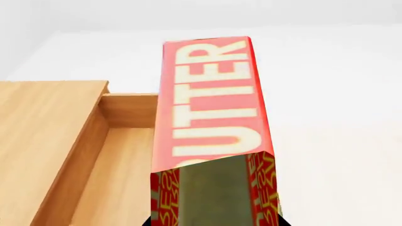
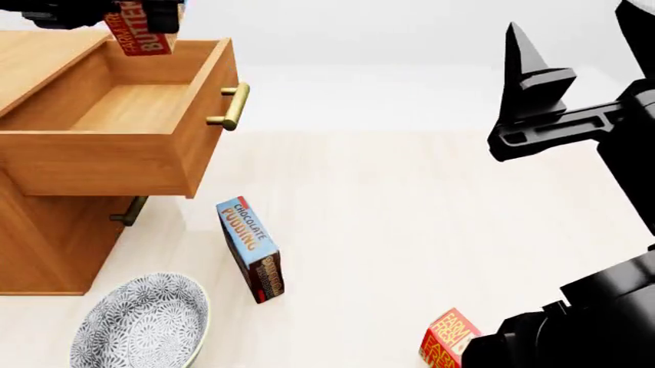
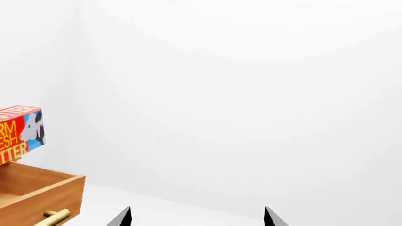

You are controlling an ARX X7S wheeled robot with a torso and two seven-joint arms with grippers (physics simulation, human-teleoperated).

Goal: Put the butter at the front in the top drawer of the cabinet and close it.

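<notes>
L claw (image 2: 133,15) clamped on the butter (image 2: 143,29), hanging just above the far end of the top drawer (image 2: 103,165), which is pulled out of the cabinet (image 2: 41,238) below it. Pick + carry look done; release and push shut remain. R claw (image 3: 196,216) idle, tips apart, well off to the side w/ nothing between them. Second butter box (image 2: 447,337) on floor far below.

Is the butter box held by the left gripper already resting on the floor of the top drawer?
No: in the head view the butter hangs above the open top drawer, whose floor lies bare.
</notes>
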